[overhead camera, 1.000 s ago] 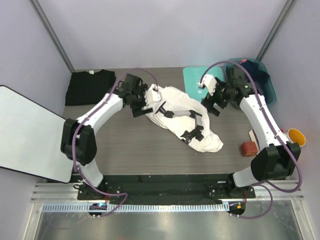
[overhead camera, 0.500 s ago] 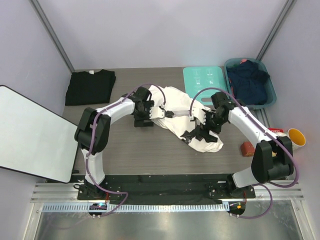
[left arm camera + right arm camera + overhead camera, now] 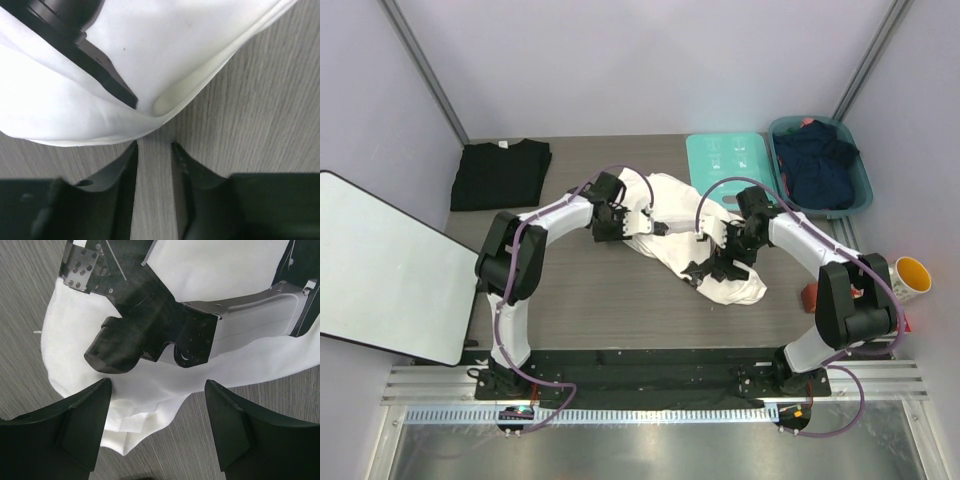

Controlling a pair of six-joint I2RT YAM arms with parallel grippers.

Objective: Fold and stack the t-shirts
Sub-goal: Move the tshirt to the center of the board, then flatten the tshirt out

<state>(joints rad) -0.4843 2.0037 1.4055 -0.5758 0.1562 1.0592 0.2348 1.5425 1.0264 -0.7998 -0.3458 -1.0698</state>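
Arms dropped onto white t-shirt; left gripper narrowed, empty; right gripper wide open. Spreading step; next likely needs hem pinch.

A robot lab cell: plain walls, metal corner posts, slotted mounting rail.

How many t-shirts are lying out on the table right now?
2: a black t-shirt folded at the far left corner, and a white t-shirt crumpled mid-table. The basket of dark clothes may hide more.
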